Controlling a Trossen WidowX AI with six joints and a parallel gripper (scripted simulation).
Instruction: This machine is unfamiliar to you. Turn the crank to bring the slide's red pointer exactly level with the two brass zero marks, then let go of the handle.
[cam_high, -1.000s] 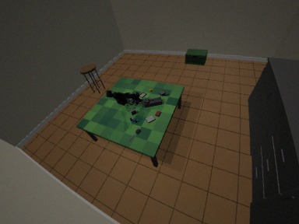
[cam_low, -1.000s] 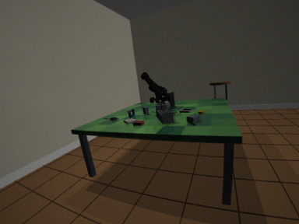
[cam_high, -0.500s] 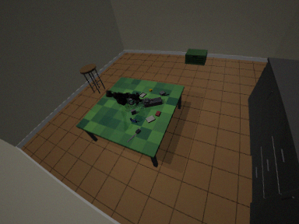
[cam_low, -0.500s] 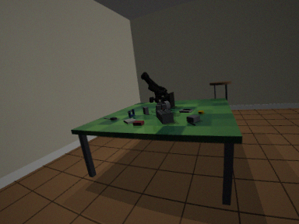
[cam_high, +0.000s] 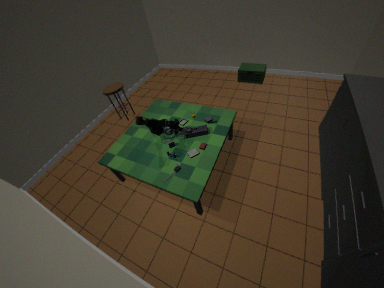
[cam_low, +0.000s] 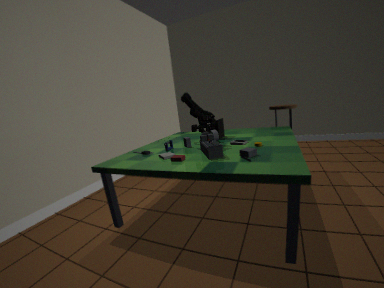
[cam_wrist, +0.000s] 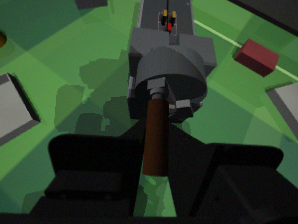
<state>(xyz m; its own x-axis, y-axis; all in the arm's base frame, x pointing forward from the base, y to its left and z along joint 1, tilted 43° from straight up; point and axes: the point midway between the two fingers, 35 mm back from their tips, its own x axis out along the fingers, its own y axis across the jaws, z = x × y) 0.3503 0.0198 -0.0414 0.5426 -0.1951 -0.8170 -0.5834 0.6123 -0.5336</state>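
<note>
Gripping the brown handle (cam_wrist: 156, 137), the claw (cam_wrist: 152, 122) reveals the red pointer (cam_wrist: 170, 27) only in the wrist view.

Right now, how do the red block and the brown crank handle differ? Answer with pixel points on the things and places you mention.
The red block (cam_high: 203, 146) (cam_low: 178, 158) (cam_wrist: 257, 57) is a short, boxy piece with flat faces; the brown handle (cam_wrist: 156, 137) is a long, round rod. The block lies loose on the green table (cam_high: 150, 150) (cam_low: 225, 167) (cam_wrist: 245, 107), off to the machine's side, while the handle is attached to the machine's crank and sits between the gripper's (cam_wrist: 156, 150) fingers. Both are plain, one-colour pieces.
</note>
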